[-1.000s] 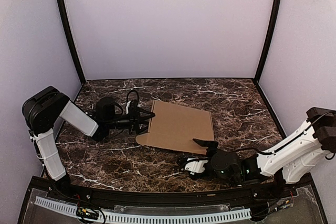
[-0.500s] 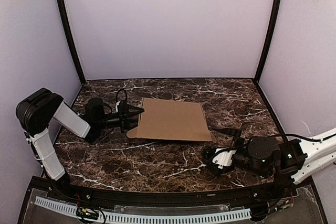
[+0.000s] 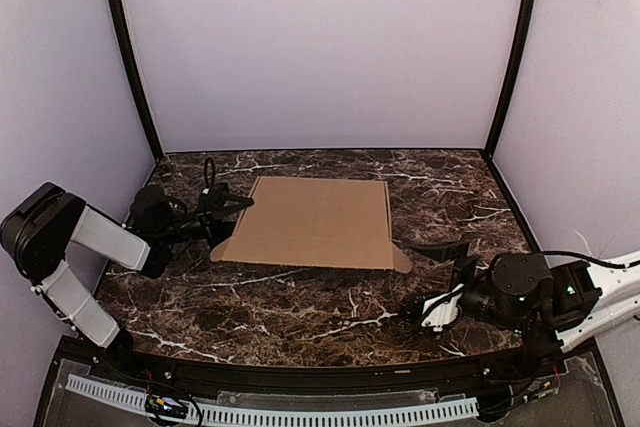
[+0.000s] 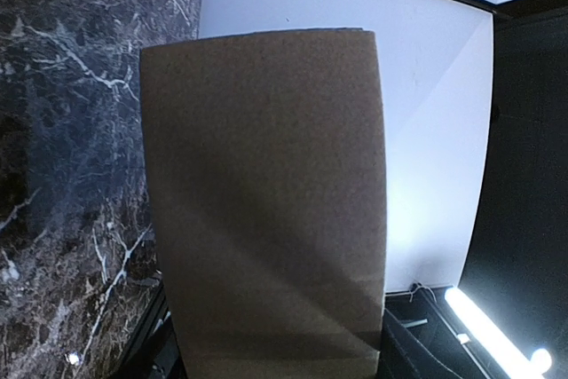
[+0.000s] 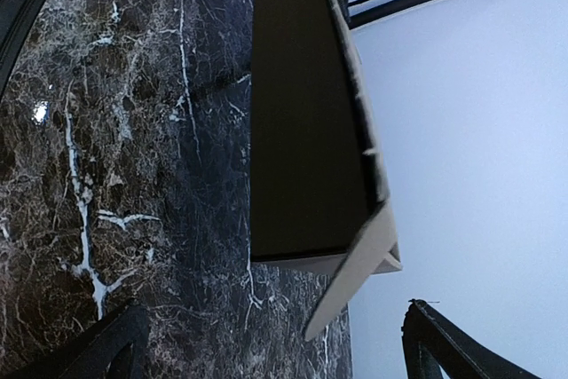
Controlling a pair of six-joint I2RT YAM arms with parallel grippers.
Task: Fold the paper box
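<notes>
The paper box point(image 3: 315, 222) is a flat brown cardboard sheet held up over the middle of the marble table, with a small tab at its near right corner. My left gripper point(image 3: 222, 215) is at the box's left edge and shut on it. In the left wrist view the paper box point(image 4: 266, 201) fills the middle and hides the fingers. My right gripper point(image 3: 437, 282) stands open just right of the near right corner, touching nothing. The right wrist view shows the paper box point(image 5: 302, 130) from low down, dark on its near side, with a pale flap point(image 5: 355, 281) hanging at the corner.
The dark marble table point(image 3: 300, 317) is closed in by pale walls on three sides, with black posts point(image 3: 130, 57) at the back corners. A black rail with a white perforated strip point(image 3: 300, 412) runs along the near edge.
The left arm has drawn back to the left, pulling the box with it and turning it square to the table. The right arm has pulled away to the right, off the box's near edge.
</notes>
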